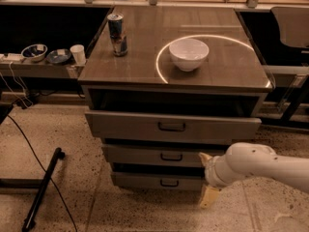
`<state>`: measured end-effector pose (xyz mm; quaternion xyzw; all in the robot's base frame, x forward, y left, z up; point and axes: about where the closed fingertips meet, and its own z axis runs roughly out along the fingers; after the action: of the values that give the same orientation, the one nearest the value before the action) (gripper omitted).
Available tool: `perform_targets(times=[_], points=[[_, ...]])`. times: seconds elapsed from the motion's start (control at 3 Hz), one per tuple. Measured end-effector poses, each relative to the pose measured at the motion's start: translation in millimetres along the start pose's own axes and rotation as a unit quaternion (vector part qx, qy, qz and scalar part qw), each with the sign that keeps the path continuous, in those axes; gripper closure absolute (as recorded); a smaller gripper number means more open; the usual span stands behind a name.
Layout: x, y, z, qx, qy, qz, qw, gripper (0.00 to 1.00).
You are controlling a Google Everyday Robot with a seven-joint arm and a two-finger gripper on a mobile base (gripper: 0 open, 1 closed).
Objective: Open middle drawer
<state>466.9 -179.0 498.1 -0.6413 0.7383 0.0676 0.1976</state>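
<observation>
Middle drawer (140, 154): the second of three stacked cabinet fronts, shallow and flat, at 6 o'clock from the white bowl (189, 53) on the cabinet top.
Handle (171, 156): a small dark pull at the centre of the front, probably the only place to hook or pinch.
Gripper (205, 178): at 3 o'clock from that handle, by the drawer's right end. Its fingers are spread wide and hold nothing.
Handling: probably rigid and moderately light, running on slides. The smooth front offers no grip, so pull straight outward.
</observation>
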Motion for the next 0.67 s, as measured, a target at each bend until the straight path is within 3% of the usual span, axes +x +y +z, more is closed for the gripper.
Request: perform_targets(times=[0.33,0.67], points=[[6.7,-13.3,32.4,0.031,0.014,-0.013,0.9993,0.00],[9.6,-34.0,55.8,0.042,0.021,-0.022,0.9987,0.00]])
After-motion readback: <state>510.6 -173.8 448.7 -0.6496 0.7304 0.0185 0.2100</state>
